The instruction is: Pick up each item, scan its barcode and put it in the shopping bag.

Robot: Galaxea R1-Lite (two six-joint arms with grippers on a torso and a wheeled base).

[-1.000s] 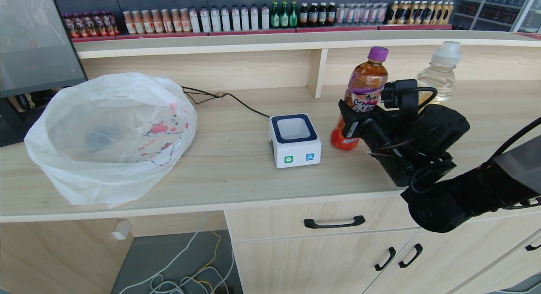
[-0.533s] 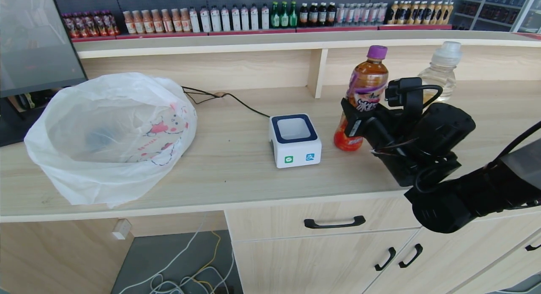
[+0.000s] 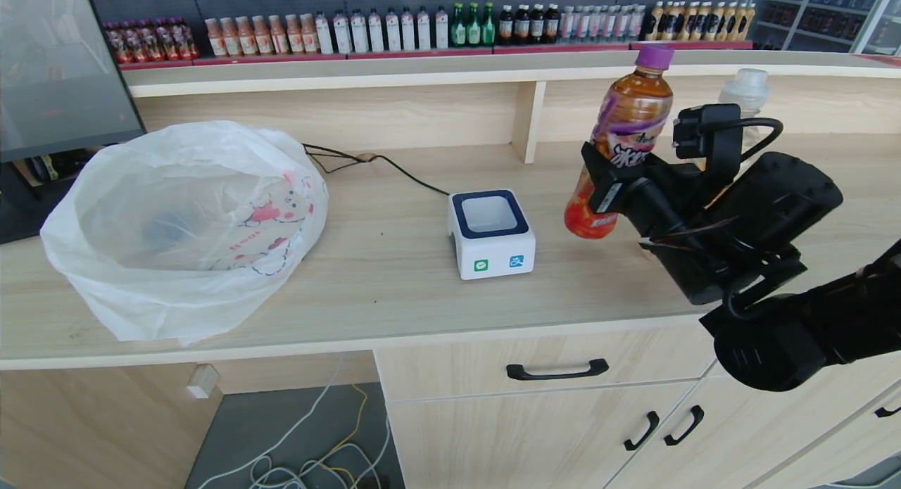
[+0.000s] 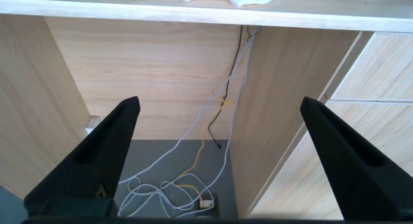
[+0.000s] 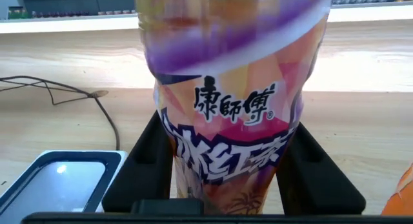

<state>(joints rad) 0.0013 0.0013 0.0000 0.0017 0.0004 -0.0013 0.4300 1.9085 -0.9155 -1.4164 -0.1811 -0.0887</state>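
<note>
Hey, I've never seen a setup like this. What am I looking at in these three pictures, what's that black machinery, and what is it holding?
This is a two-armed robot working at a shop checkout counter. The wide picture comes from a camera on its head, looking down at the counter. The other two come from cameras on its wrists.

The black arm on the right ends in a two-fingered grasping part, the right tool. It is shut on a drink bottle with a purple cap, held just above the counter. The right wrist picture shows that bottle close up between the black fingers.

On the counter are a white shopping bag, a small white barcode scanner and, farther back, a clear bottle.

The left wrist picture shows the left tool, open, down in front of the counter, with cables on the floor beyond.
</note>
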